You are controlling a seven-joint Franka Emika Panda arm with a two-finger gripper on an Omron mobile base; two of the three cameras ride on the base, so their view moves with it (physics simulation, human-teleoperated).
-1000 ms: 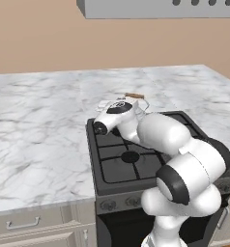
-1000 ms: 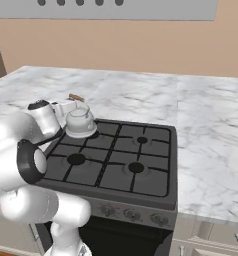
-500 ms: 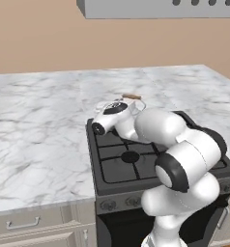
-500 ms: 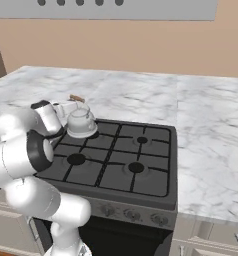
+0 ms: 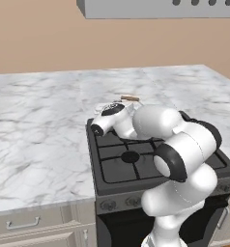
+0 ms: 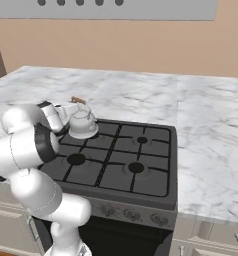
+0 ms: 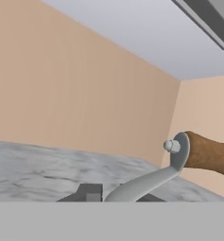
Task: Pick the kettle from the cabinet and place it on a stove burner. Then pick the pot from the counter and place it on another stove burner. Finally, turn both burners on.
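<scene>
The silver-grey kettle stands at the stove's back-left burner, on the grate or just above it; I cannot tell which. Its arched handle with the brown wooden bar rises toward my gripper, which comes in from the left. In the hand view the handle's metal arm runs down between my dark fingertips, and the gripper is shut on it. From the left base view my arm hides most of the kettle; its wooden bar shows. The pot and the cabinet are out of view.
Three bare burners lie on the dark range: front left, front right, back right. Knobs line its front. White marble counter spreads on both sides. A grey hood hangs above.
The kettle has sunk slightly toward the back-left burner with the gripper still shut on its handle. The arm's elbow has risen.
</scene>
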